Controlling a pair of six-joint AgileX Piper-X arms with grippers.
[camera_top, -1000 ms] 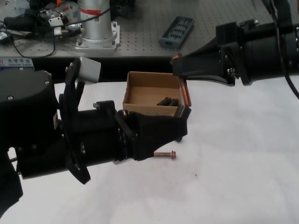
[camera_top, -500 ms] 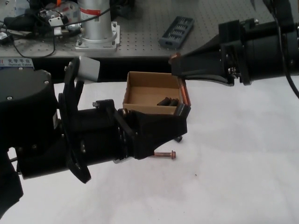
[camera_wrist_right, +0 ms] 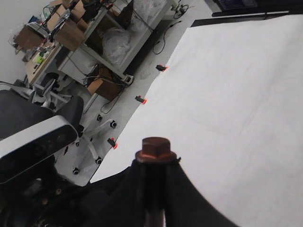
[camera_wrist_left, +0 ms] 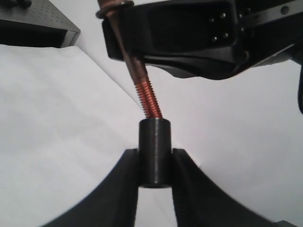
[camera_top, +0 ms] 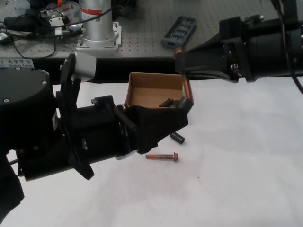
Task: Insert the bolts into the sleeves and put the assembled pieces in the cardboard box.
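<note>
Quick status from my end. I've got the left gripper (camera_wrist_left: 155,166) clamped on a black sleeve (camera_wrist_left: 155,142), which stands upright between its fingers. The right gripper (camera_wrist_right: 155,180) is pinching a copper bolt (camera_wrist_left: 138,75) just under the head. The threaded tip is right at the mouth of the sleeve, maybe just started in. Nearly the whole shank is outside it, so I'd call this insertion barely begun. In the high view the pair meets around the middle of the frame, at the right-hand edge of the cardboard box (camera_top: 134,92).

Done so far, as best I can judge: a couple of dark pieces (camera_top: 169,102) are lying in the box's lower right corner. I'm guessing those are finished assemblies, but I can't make out bolts in them from here, so don't quote me.

Left to do: push this bolt home and drop the pair in the box. After that there's a loose bolt (camera_top: 162,156) lying flat on the white sheet (camera_top: 236,165) just below centre. A loose sleeve (camera_top: 177,137) sits near it, a bit up and to the right, and the two aren't touching. So that's at least one more pair after this one. I'd put the job roughly midway, not near the end.
</note>
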